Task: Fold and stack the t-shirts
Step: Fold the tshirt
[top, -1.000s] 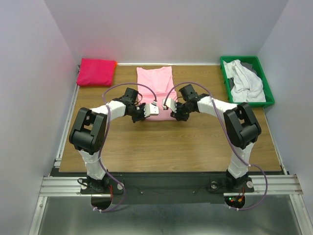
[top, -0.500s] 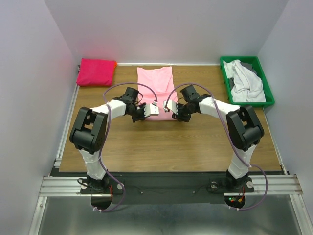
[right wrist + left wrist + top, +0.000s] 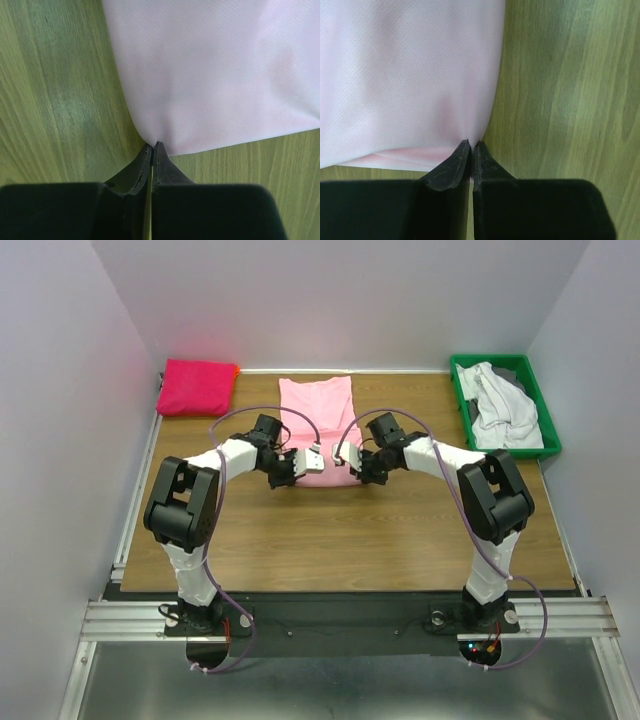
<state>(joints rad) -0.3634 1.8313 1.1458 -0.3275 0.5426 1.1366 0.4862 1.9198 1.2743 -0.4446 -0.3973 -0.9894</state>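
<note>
The pink t-shirt runs off both wrist views (top and one side), far end unseen

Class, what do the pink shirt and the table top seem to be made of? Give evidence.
Pink shirt: likely a synthetic mesh knit, matte, judging by its fine dotted weave. Table top: wood or wood-look laminate, smooth, showing grain streaks.

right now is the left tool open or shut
Shut: the left tool has its fingertips together, pinching the pink shirt at its corner.
</note>
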